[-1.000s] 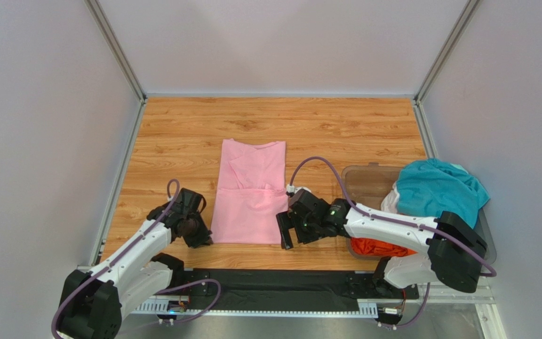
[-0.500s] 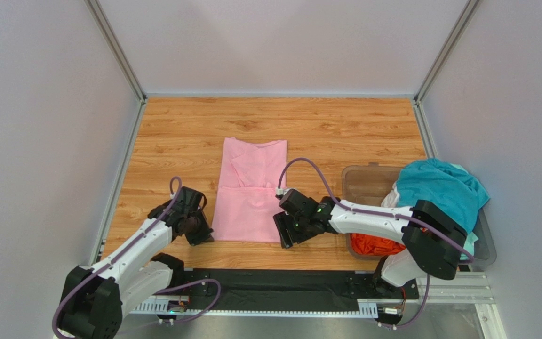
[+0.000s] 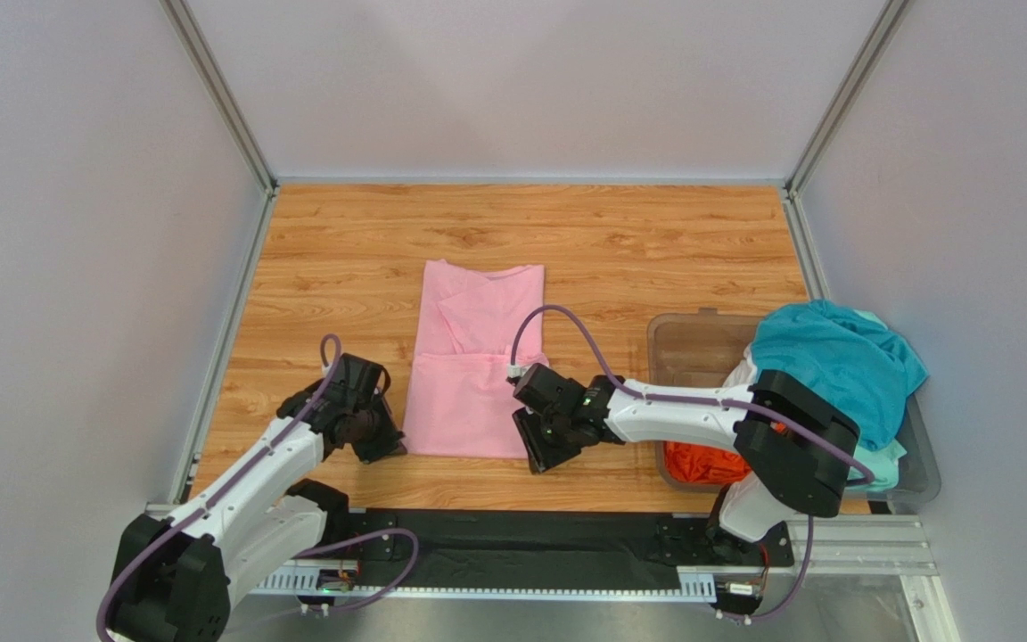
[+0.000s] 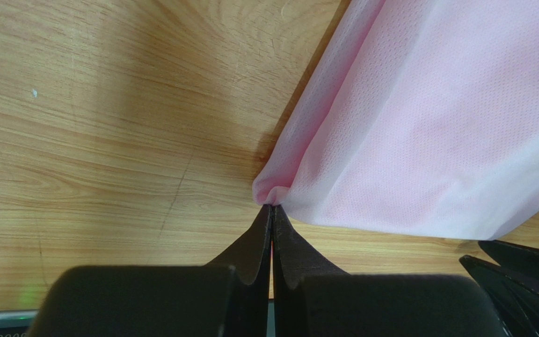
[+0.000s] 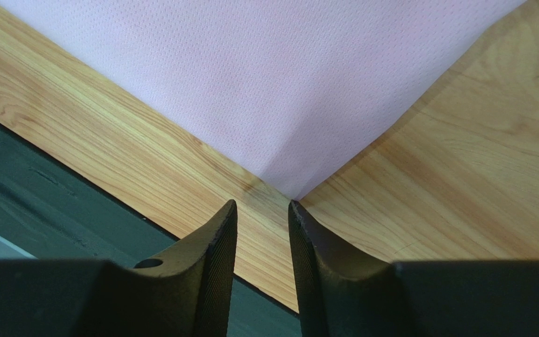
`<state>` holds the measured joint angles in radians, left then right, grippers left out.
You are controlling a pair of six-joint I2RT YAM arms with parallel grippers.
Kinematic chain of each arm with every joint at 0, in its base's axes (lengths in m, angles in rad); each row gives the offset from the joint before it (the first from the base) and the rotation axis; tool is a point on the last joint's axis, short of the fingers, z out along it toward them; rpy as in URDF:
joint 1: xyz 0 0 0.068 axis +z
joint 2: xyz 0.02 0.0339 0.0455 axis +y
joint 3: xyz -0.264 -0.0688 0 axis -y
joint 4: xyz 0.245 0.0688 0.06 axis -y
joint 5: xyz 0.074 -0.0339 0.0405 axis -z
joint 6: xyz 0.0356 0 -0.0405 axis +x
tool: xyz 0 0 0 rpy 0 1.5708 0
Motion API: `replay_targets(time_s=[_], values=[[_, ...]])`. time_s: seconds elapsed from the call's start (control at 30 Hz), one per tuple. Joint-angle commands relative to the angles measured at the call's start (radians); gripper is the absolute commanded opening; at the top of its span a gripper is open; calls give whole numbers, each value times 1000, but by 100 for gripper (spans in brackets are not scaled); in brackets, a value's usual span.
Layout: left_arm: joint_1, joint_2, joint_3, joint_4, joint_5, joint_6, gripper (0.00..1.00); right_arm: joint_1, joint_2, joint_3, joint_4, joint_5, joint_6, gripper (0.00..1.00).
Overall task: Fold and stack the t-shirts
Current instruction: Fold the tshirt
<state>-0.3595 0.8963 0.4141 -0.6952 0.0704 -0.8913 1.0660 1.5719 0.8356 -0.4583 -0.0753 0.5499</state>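
Note:
A light pink t-shirt point(image 3: 476, 361) lies folded lengthwise into a long strip in the middle of the wooden table. My left gripper point(image 3: 393, 450) is at its near left corner. In the left wrist view that gripper point(image 4: 272, 206) is shut on a bunched tip of the pink t-shirt point(image 4: 427, 126). My right gripper point(image 3: 534, 460) is at the near right corner. Its fingers point(image 5: 262, 205) stand a narrow gap apart with only table between them. The pink corner point(image 5: 295, 188) lies just ahead of the right fingertip. A teal t-shirt point(image 3: 834, 355) and an orange t-shirt point(image 3: 709, 467) sit at the right.
A clear plastic bin point(image 3: 684, 337) stands at the right edge, holding the teal, orange and some white cloth point(image 3: 743, 380). The dark base rail point(image 5: 33, 203) runs just behind my right fingers at the table's near edge. Grey walls close in the left, far and right sides.
My right gripper has slid left to the shirt's near right corner and its jaws have narrowed. My left gripper has closed on the near left corner.

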Motion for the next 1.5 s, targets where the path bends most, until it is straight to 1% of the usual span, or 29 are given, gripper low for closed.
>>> replay_targets(time_s=[0.0,0.1,0.17,0.23,0.27,0.33,0.37,0.4,0.47,0.53,0.6,0.73,0.9,1.03,1.2,1.33,1.43,1.47], values=[[2,-25,-3,20,9,6,0,6,28,34,21,46,-2,34],[2,-26,-3,19,11,5,0,5,40,39,12,64,2,33],[2,-25,-5,20,12,3,0,6,39,37,6,74,10,29],[2,-26,-5,22,14,3,0,6,30,36,6,124,13,26],[2,-27,-3,22,12,3,0,6,24,30,10,132,12,18],[2,-28,-3,22,19,5,0,6,7,19,23,163,1,11],[2,-31,-1,22,22,6,0,6,-3,13,27,179,-1,2],[2,-34,0,22,38,14,0,6,-16,8,27,189,-7,0],[2,-54,3,22,57,17,0,6,-38,3,33,183,-21,0],[2,-79,8,11,83,2,0,8,-75,-1,35,144,-39,0],[1,-141,5,11,127,-24,0,14,-113,-1,17,115,-39,0],[-1,-295,15,-26,146,-37,0,52,-196,2,-20,95,-30,0],[-1,-391,66,-87,207,-44,0,74,-309,13,-75,19,8,0],[-1,-457,153,-157,186,-49,0,72,-394,33,-141,-35,33,0],[-1,-504,248,-207,149,-41,0,74,-486,51,-180,-133,58,0],[-1,-488,316,-205,140,-28,0,69,-546,74,-212,-153,64,0],[-1,-462,362,-198,120,-18,0,40,-587,83,-221,-162,44,0],[-1,-455,367,-184,109,-14,0,7,-604,80,-224,-165,29,0]])
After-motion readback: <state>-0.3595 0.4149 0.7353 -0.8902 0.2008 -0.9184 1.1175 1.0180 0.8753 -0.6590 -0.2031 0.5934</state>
